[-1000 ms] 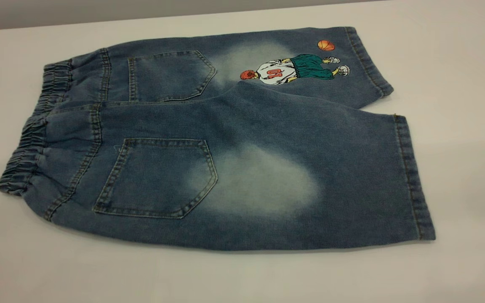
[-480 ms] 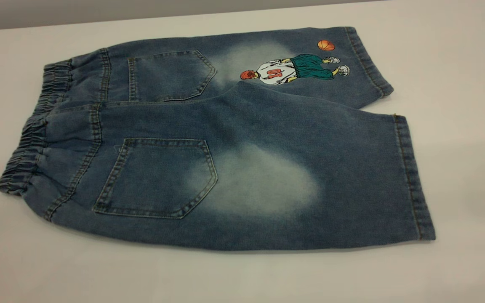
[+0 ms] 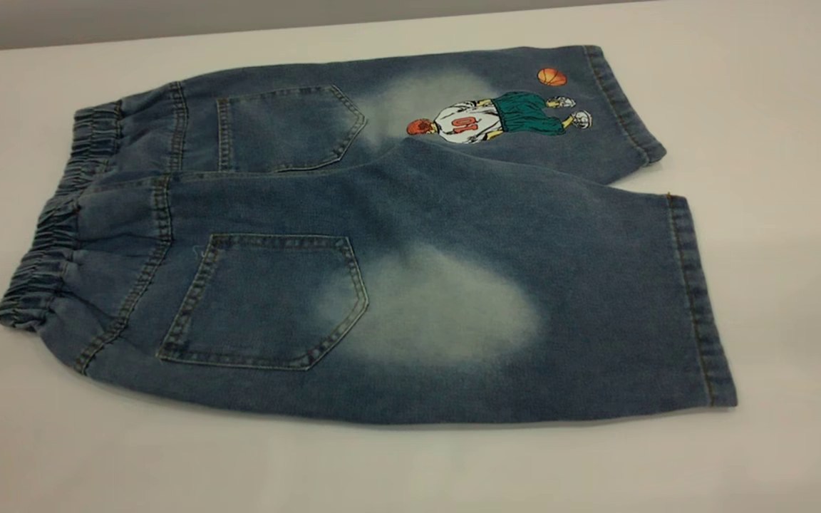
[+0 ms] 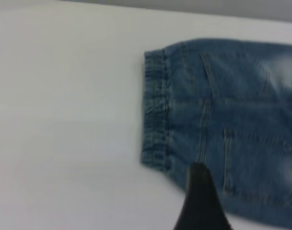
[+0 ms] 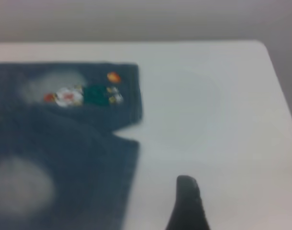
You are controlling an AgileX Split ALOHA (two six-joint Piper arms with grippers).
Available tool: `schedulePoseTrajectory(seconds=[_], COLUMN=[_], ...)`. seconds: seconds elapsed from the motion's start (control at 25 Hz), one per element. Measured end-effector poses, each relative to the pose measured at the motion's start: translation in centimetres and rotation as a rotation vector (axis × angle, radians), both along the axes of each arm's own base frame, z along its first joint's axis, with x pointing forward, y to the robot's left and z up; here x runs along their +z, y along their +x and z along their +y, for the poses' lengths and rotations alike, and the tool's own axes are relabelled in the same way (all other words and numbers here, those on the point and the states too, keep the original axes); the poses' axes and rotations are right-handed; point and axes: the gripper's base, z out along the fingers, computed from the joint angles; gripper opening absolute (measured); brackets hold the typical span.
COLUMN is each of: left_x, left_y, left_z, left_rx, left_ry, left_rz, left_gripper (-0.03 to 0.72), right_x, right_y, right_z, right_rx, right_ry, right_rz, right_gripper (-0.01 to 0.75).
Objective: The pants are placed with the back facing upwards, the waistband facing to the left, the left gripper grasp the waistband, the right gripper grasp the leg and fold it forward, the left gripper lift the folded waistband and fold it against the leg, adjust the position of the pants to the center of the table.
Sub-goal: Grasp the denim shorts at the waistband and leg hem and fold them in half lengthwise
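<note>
I have the pants point(image 3: 382, 242) lying flat and unfolded on the table point(image 3: 774, 142), back side up, both patch pockets showing. The gathered waistband point(image 3: 54, 235) is at the exterior view's left; the two hems are at its right.

My left gripper point(image 4: 201, 201) hangs above the table just off the waistband's near corner. Only one dark finger shows in its wrist view, its tip over the denim just inside the waistband, so I cannot tell whether the fingers are spread or pressed together. On the side of this gripper away from the cloth, the table is bare and wide, with plenty of room to move.

My right gripper point(image 5: 186, 203) is over bare table beyond the hem ends, apart from the cloth. Again I see a single tapered finger, so I cannot tell its state. The plain leg point(image 5: 64, 177) with its pale patch lies nearest to it; its hem edge point(image 3: 699, 299) runs straight. The printed leg point(image 3: 510, 114) lies farther off, slightly overlapped by the plain one near the crotch, with a notch of bare table between the two hems. The table's rounded corner point(image 5: 261, 48) lies well beyond this gripper, open surface between.
</note>
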Motion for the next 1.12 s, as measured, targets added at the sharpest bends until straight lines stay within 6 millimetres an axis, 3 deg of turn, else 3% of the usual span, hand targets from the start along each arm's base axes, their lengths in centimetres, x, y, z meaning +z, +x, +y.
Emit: schedulePoseTrajectory(seconds=[0.28,0.52,0.76,0.92,1.12], left_x=[1.6,0.6,-0.9,-2.1,-3.7], left_y=[6.5,13.1,18.6,21.5,23.7], left_z=[-0.1,0.0,0.4,0.4,0.4], left_rx=[0.034,0.075,0.089,0.065,0.055], left_ry=[-0.127,-0.22,-0.17,-0.128,-0.116], left_rz=[-0.025,-0.017,0.027,0.143,0.254], left_gripper=[0.433,0.433,0.433,0.433,0.433], right_x=[4.2,4.0,0.3,-2.6,-7.7], right_y=[4.3,10.8,16.2,18.4,19.9], right_z=[1.3,3.0,5.3,6.7,7.6], right_rx=[0.058,0.141,0.271,0.379,0.384], right_ry=[0.12,0.23,0.352,0.463,0.613], right_rz=[-0.035,0.068,0.324,0.445,0.559], right_gripper=[0.447,0.447,0.447,0.447,0.447])
